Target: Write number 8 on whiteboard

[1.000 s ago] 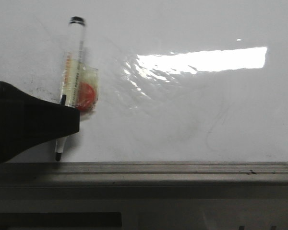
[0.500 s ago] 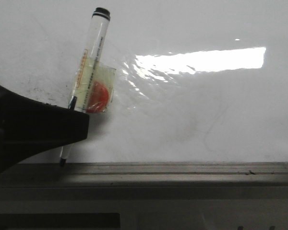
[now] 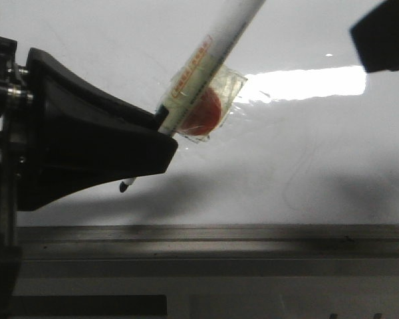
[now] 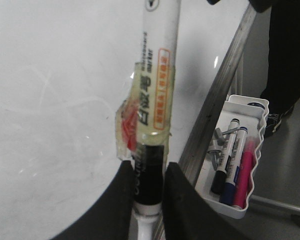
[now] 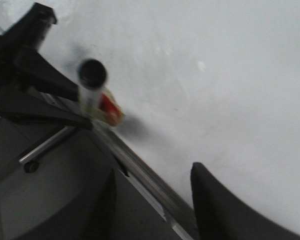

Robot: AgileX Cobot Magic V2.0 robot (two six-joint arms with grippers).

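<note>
The left pincer [image 3: 161, 143] fills the left of the front frame, clenched on a marker [image 3: 206, 60] that slants from a dark tip at lower centre-left up to the top edge. A patch of clear tape with a red blob [image 3: 203, 109] is stuck to the marker's barrel just above the fingers. The tip [image 3: 124, 187] sits close over the whiteboard [image 3: 306, 166], above the grey ledge [image 3: 219, 234]; whether it touches cannot be told. In the left wrist frame the marker [image 4: 155, 100] stands between the two dark fingers [image 4: 182, 200], and a white tray [image 4: 240, 150] at lower right holds other markers. The right pincer [image 3: 384, 36] shows only as a dark shape in the upper right corner of the front frame; in the right wrist frame its fingers [image 5: 215, 200] stand apart, released, with nothing between them. No drawn 8 shows on the whiteboard, only a bright glare [image 3: 299, 83] and faint grey smudges.
</note>
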